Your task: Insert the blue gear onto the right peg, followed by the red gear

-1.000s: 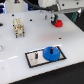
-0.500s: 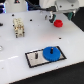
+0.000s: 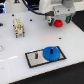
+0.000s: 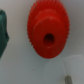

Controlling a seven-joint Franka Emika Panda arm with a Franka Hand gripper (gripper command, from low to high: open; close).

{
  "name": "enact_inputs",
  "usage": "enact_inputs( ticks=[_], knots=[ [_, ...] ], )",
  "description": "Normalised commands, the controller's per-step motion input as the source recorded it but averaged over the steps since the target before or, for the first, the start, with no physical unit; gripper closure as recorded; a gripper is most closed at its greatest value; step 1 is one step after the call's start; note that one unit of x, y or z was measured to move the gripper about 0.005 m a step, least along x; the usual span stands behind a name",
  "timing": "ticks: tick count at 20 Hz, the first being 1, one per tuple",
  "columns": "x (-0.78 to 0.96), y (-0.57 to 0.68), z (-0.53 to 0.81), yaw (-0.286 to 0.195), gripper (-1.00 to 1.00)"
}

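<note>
The blue gear [image 3: 50, 53] lies flat on the right end of the black-bordered white plate [image 3: 33, 60]. It covers the spot of the right peg, which I cannot make out. The left peg [image 3: 36, 54] stands bare. The red gear [image 3: 58, 23] lies on the white table at the back, apart from the plate. My gripper [image 3: 58, 20] hangs right over it, open, with a dark finger on each side. In the wrist view the red gear [image 4: 47, 27] fills the frame with its centre hole showing, and one dark green fingertip [image 4: 73, 70] shows beside it.
A beige block-like object [image 3: 18, 27] stands on the table at the exterior view's left. The dark green fingertip [image 4: 2, 30] sits at the edge of the wrist view next to the red gear. The table's far edge runs just behind the gripper.
The gripper has come down a little closer over the red gear. The blue gear and the plate have not moved.
</note>
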Motion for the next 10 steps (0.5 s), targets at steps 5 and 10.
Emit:
enact_inputs(
  ticks=[5,10],
  knots=[
    [-0.27,0.12,-0.01,0.0,1.0],
    [-0.02,-0.04,-0.11,0.0,1.0]
  ],
)
